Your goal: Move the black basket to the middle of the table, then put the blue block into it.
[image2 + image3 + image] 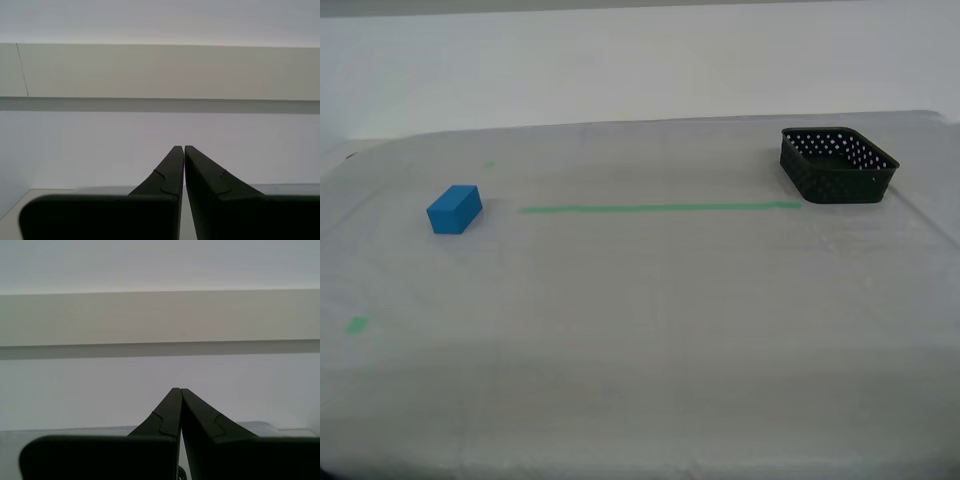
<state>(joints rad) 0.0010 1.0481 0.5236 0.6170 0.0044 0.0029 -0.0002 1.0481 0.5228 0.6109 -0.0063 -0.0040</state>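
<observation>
Jaws: my first gripper (179, 390) and my second gripper (180, 147) are closed, empty.
Basket: the black basket (838, 165) sits far from both jaws.
Tip: open wide, grab one wall.

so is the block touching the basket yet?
Apart. The exterior view shows the blue block at its left and the black basket at its far right, with bare table between them.

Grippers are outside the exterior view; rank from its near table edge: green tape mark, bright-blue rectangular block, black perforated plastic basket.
1. green tape mark, exterior view's near left.
2. blue block, farther back, same side.
3. black basket, farthest, exterior view's right.
</observation>
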